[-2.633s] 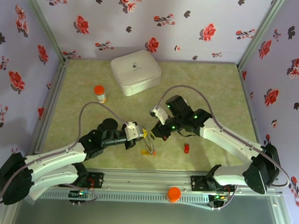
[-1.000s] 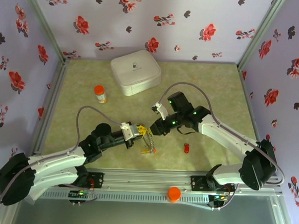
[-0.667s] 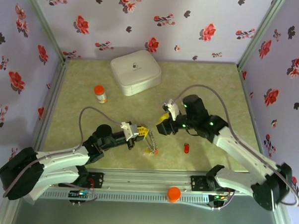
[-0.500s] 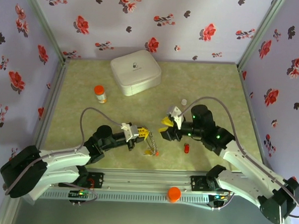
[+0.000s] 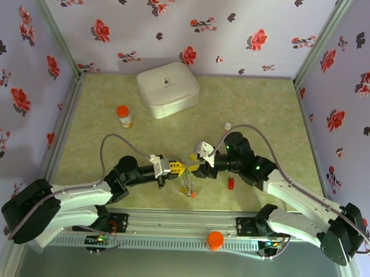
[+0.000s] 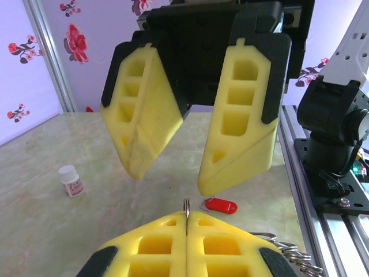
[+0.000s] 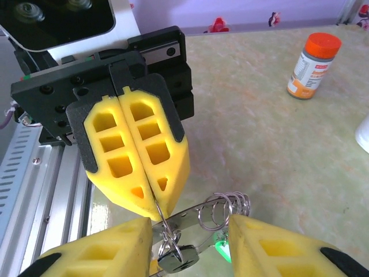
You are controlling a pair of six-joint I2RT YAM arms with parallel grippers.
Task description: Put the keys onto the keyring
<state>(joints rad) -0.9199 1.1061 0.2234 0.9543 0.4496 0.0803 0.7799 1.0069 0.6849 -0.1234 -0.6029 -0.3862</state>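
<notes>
My left pincer (image 6: 186, 226) is clamped on the ring (image 6: 186, 208) between the arms, and the right pincer (image 6: 173, 176) gapes opposite. The ring looks thin, light and slippery, so I'd pinch its wire edge-on. A red key (image 6: 222, 205) lies nearby.

The right gripper (image 5: 196, 166), with yellow foam jaws, now stands over the green table (image 5: 266, 105), face to face with the left gripper (image 5: 178, 169). The left gripper sits in about the same place, and so does the thin dark grey metal keyring (image 5: 186, 183). A small white bottle (image 5: 227, 125) is uncovered.
</notes>
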